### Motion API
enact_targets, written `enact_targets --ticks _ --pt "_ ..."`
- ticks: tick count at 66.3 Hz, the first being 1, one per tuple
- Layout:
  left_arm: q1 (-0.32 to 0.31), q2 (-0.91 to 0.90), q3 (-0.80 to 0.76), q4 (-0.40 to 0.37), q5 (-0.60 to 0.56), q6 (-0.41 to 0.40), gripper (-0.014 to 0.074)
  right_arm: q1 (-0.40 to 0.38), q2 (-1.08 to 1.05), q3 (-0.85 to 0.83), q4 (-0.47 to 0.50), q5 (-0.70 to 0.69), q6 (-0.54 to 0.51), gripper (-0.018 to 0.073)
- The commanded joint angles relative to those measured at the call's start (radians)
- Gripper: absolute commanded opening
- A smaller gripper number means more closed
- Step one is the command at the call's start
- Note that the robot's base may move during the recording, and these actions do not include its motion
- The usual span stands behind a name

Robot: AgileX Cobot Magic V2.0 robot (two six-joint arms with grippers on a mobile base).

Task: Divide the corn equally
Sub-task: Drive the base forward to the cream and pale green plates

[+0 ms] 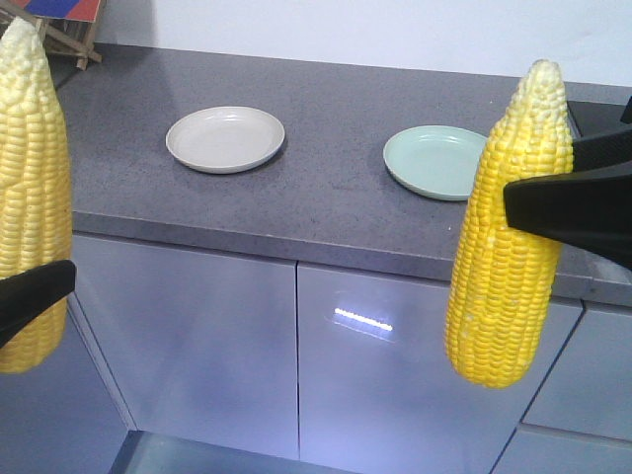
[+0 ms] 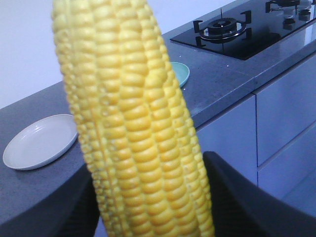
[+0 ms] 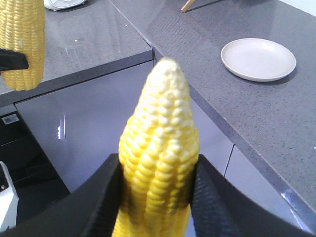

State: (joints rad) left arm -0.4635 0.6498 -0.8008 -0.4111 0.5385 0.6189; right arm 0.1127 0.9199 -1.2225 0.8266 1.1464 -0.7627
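Observation:
Two corn cobs hang upright in the air in front of the counter, tips up. My left gripper (image 2: 153,207) is shut on the left corn (image 1: 30,197), whose kernels fill the left wrist view. My right gripper (image 3: 157,192) is shut on the right corn (image 1: 509,227), black fingers (image 3: 106,197) pressing both its sides. On the counter behind stand a white plate (image 1: 225,138) and a pale green plate (image 1: 434,161), both bare. From the right wrist view the left corn (image 3: 22,44) shows at top left and the white plate (image 3: 257,59) at right.
The grey countertop (image 1: 326,197) runs across with its front edge between the cobs and the plates; grey cabinet doors (image 1: 375,375) lie below. A black gas hob (image 2: 237,29) sits right of the green plate. A wooden stand (image 1: 69,35) is at the counter's far left.

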Motion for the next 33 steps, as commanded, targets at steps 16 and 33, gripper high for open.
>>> enact_targets --ticks 16,33 --pt "0.003 -0.001 -0.024 -0.024 -0.07 -0.002 0.0323 -0.007 -0.007 -0.023 0.049 -0.052 -0.007 0.0204" --pt "0.003 -0.001 -0.024 -0.024 -0.07 -0.002 0.0323 -0.007 -0.007 -0.023 0.049 -0.052 -0.007 0.0204"
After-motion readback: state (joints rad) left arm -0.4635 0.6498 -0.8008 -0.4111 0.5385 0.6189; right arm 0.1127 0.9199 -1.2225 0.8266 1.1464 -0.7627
